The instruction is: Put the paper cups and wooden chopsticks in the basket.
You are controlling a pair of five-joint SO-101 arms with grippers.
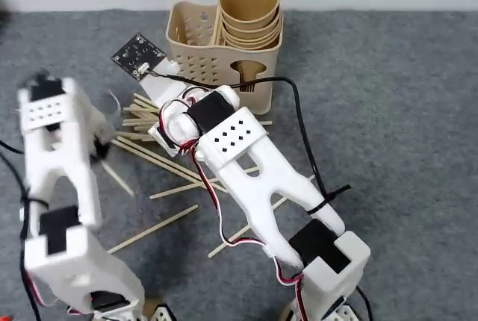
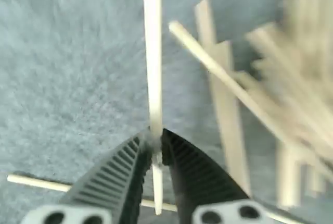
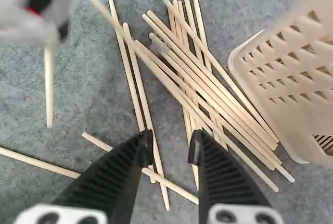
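My right arm [image 1: 246, 164] covered much of the sticks [image 1: 142, 110] from above, and my left arm [image 1: 56, 149] hid all but the tips of its own jaws there. At my right wrist the basket [image 3: 291, 88] was cut off at the edge; at my left wrist the pile was a blur. My left jaws were clamped on one pale, thin stick [image 2: 152, 52] that ran straight out past their tips. My right jaws stood open over the pile. The sticks lay fanned on the grey counter [image 1: 396, 112] just beside the basket's perforated wall, with a few strays [image 1: 153, 230] nearer my bases. The tan cups [image 1: 249, 0] sat stacked in the basket's right compartment. The counter stretched wide on my right, past the basket
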